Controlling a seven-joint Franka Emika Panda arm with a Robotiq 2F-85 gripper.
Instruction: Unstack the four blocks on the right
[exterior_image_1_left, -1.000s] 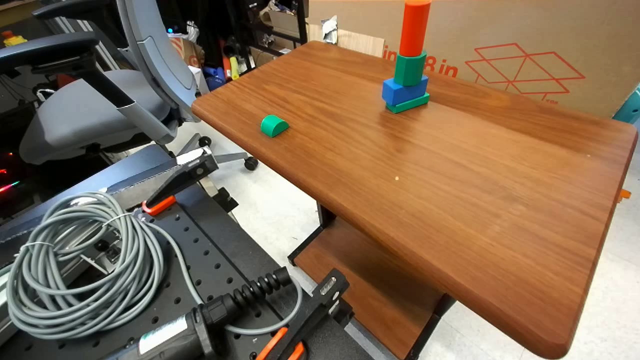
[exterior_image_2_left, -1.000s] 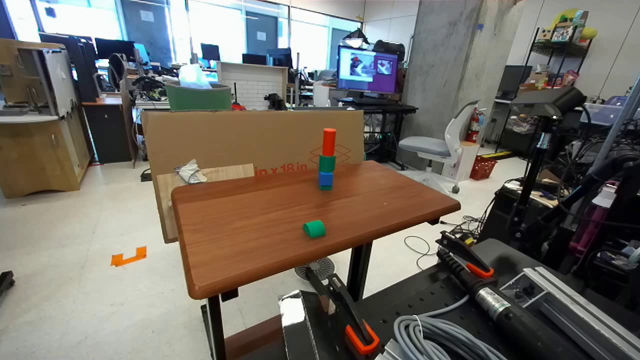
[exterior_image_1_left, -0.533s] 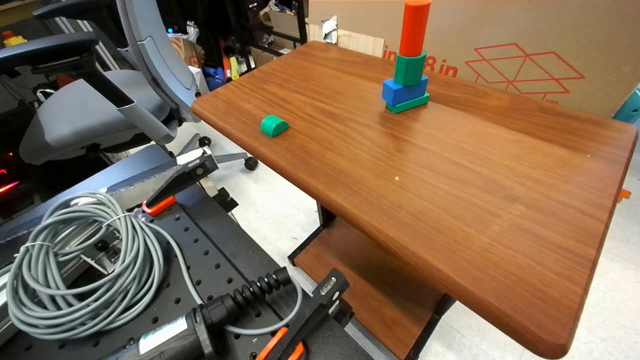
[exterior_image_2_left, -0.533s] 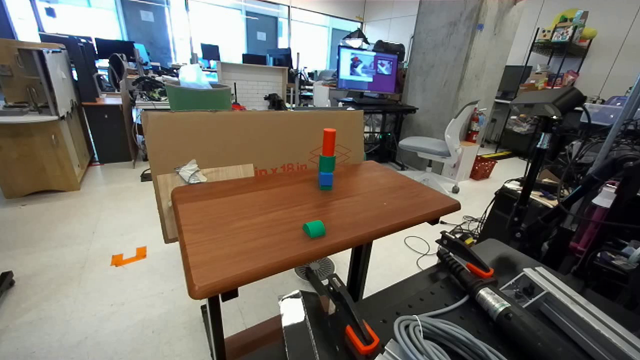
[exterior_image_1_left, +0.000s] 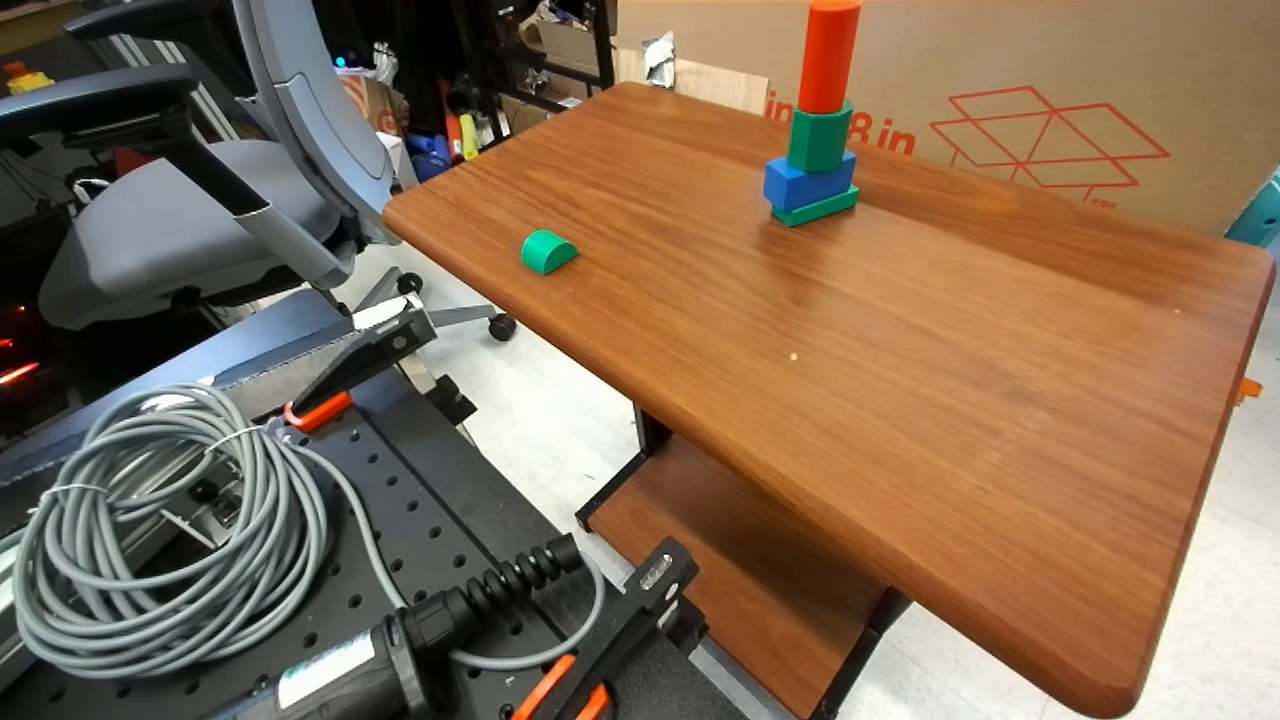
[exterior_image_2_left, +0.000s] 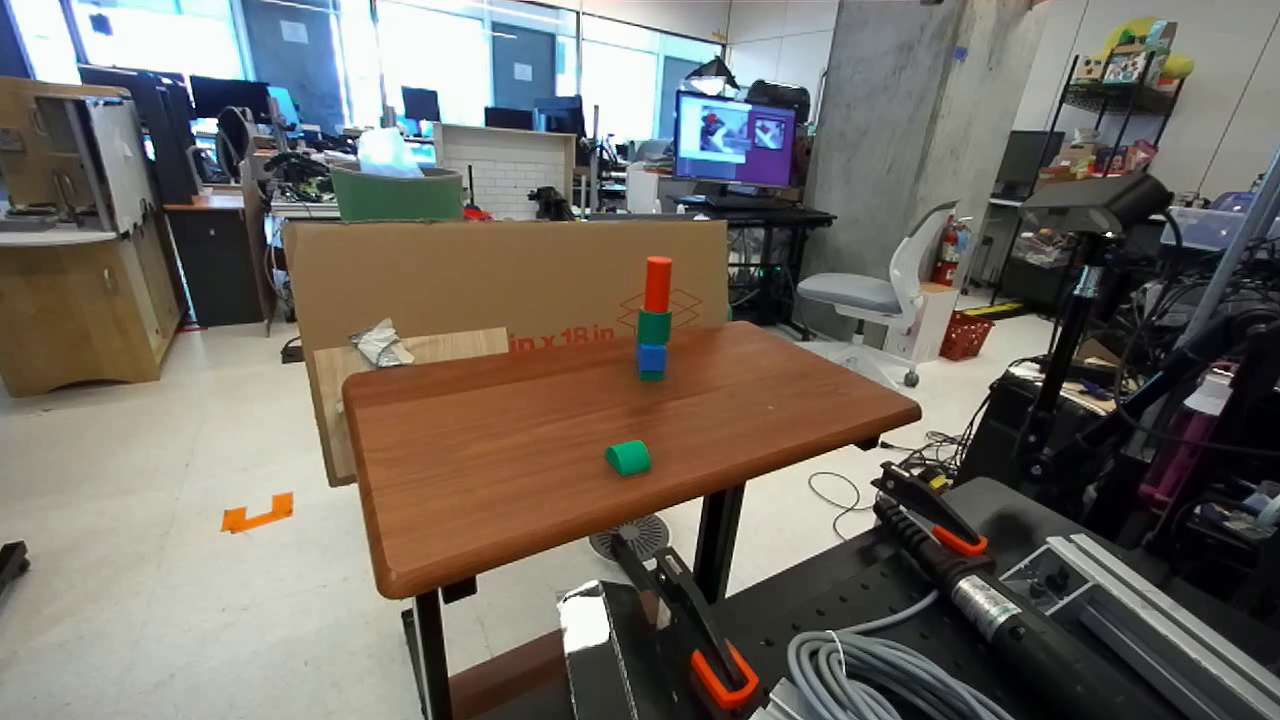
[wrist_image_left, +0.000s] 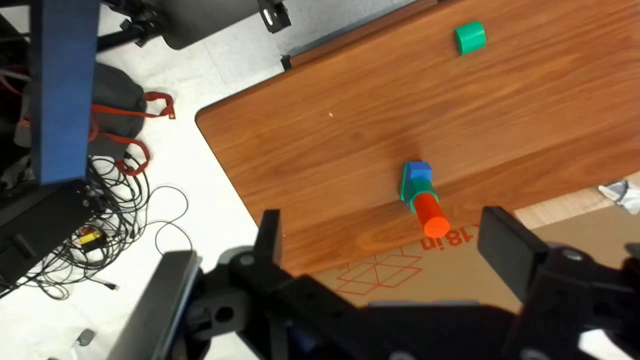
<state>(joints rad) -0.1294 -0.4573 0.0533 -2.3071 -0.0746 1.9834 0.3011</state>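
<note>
Blocks (exterior_image_1_left: 819, 140), four of them, stand stacked, tool (wrist_image_left: 383, 222) spread wide.

We would call this a lab, with something of an open office behind it. In both exterior views we see a black perforated board (exterior_image_1_left: 405, 535), a coil of grey cable (exterior_image_1_left: 300, 535) and black-and-orange clamps (exterior_image_1_left: 375, 350). Further back, in an exterior view, we find a lit monitor (exterior_image_2_left: 735, 140), an office chair (exterior_image_2_left: 850, 291), a concrete pillar (exterior_image_2_left: 880, 150) and tall glass panes (exterior_image_2_left: 430, 50).
</note>
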